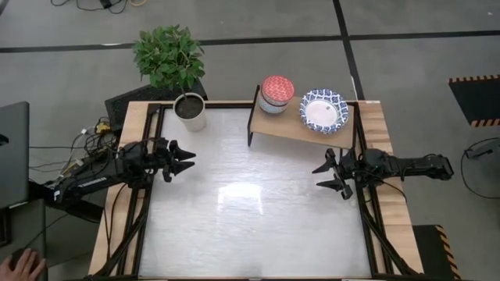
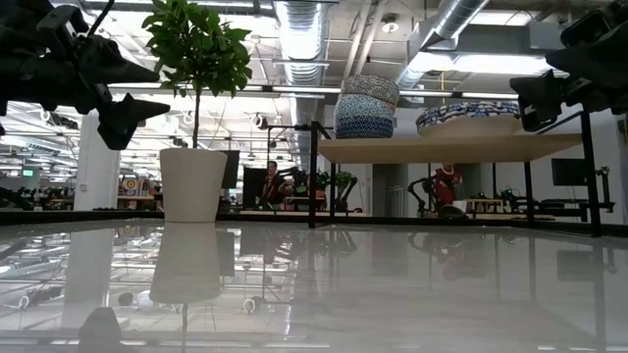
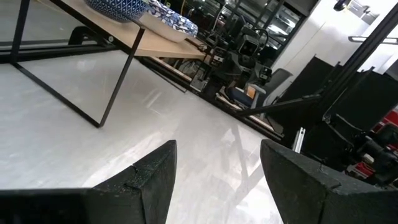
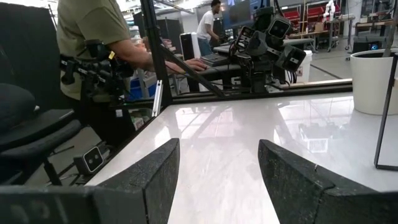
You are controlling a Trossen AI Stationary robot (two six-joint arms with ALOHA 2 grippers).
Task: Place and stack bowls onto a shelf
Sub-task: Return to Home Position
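Glossy white desk [image 1: 250, 218] fills the foreground, mirroring the ceiling lights and the white plant pot [image 1: 191, 112], which stands at the far left corner with a leafy plant in it. The left gripper [image 1: 190, 160] hangs above the desk's left edge, fingers about half open and holding nothing. The right gripper [image 1: 318, 177] hangs above the right edge, likewise half open and bare. The two face each other, well apart.

On the shelf [image 1: 285, 129], at the desk's far right, a stack of smaller bowls [image 1: 277, 92] topped by a red one stands at the left end. The wide blue-and-white bowls [image 1: 323, 110] sit nested just beside it at the right end.

Yellow-and-black hazard stripes [image 1: 476, 78] mark the grey floor at right. The room beyond is an open workshop with silver ceiling ducts [image 2: 446, 25]. A person [image 4: 87, 25] in an olive shirt is beyond the desk's left side, and a hand [image 1: 22, 265] shows near the near-left corner. Any writing in the room is too small to read.
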